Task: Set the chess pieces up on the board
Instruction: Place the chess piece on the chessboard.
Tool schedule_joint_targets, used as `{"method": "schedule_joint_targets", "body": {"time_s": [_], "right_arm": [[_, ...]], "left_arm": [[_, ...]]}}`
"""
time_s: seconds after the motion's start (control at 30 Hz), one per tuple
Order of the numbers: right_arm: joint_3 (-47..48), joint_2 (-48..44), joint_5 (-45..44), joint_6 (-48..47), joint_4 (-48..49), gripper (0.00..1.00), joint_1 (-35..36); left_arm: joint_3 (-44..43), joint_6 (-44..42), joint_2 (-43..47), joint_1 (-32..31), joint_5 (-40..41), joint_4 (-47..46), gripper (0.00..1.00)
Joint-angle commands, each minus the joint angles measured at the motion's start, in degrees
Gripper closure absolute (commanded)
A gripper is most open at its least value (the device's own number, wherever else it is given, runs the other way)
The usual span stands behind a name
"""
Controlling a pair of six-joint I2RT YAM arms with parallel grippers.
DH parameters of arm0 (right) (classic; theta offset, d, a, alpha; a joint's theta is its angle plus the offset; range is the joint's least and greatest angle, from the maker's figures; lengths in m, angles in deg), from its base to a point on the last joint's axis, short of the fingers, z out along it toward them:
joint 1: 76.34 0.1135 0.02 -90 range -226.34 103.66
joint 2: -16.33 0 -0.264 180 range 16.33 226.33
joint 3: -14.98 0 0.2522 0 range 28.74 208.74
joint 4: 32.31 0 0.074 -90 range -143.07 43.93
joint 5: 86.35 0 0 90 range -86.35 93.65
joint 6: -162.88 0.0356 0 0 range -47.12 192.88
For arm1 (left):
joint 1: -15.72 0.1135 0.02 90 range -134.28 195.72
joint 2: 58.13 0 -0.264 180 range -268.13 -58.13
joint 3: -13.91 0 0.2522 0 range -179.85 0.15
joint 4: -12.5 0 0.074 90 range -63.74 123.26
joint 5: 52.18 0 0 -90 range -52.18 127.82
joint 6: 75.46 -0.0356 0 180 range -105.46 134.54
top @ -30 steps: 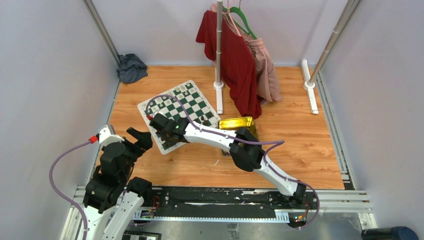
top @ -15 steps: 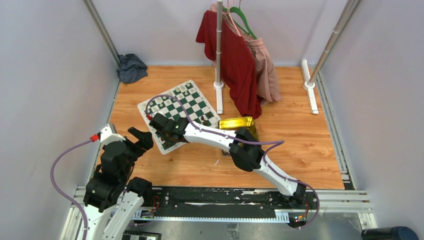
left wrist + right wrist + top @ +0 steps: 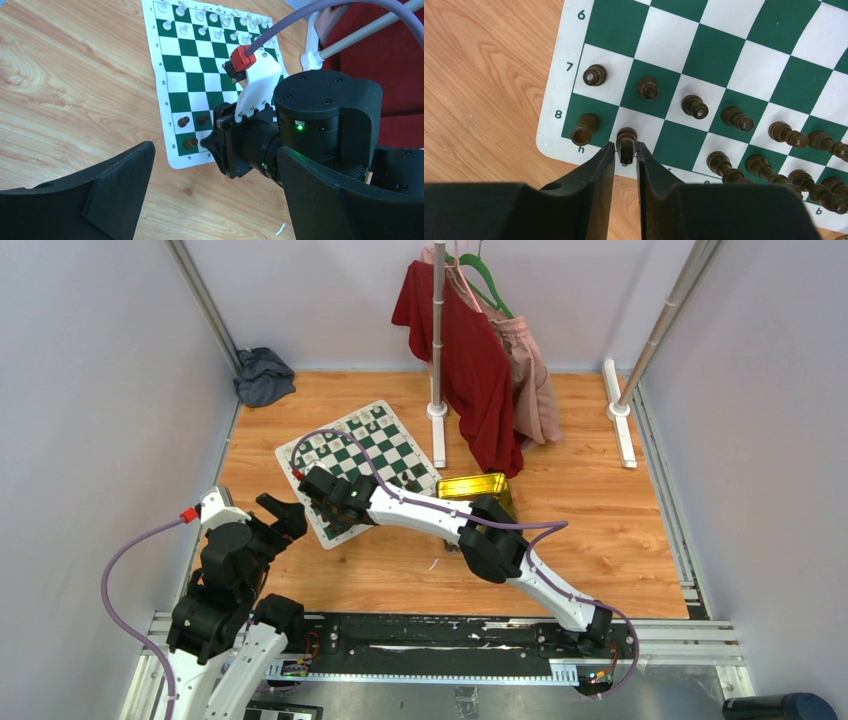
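Green and white, the board (image 3: 362, 472) lies askew on the wooden table (image 3: 610, 530), left of centre, with a gold tin (image 3: 475, 486) near its right side. White pieces (image 3: 216, 21) stand on its two far rows, marked 1 and 2. Dark pieces (image 3: 738, 119) fill much of the two near rows, marked 7 and 8, most of them upright. The right gripper (image 3: 625, 148) reaches across to the near left corner of the board. Its jaws are drawn narrow around one dark knight-square piece (image 3: 626, 136), which stands on the white square in row 8, just beside the corner rook (image 3: 585, 128). The fingertips (image 3: 608, 152) sit tight on either side of it, but whether they press on it or stand just clear cannot be told. The left gripper (image 3: 215, 152) hovers over bare wood off the board's near left edge. Its jaws are spread wide with nothing between them, and they point towards the right wrist. A red garment (image 3: 470, 360) hangs from a rail at the back, and a grey cloth (image 3: 263, 375) lies in the far left corner.
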Motion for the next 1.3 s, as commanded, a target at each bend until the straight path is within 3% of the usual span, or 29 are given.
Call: {"method": "schedule_joint_targets", "body": {"time_s": [0.0,1.27], "right_arm": [[0.79,-0.55,0.02,-0.97,-1.23,0.73,0.10],[-0.20,-3.97,-1.19,-2.36,-1.20,0.60,0.18]], "left_arm": [[0.23,-1.04,-0.46,-0.33,-0.57,-0.80,0.00],[-0.12,-1.75,0.22,-0.33,0.22,-0.76,0.00]]}}
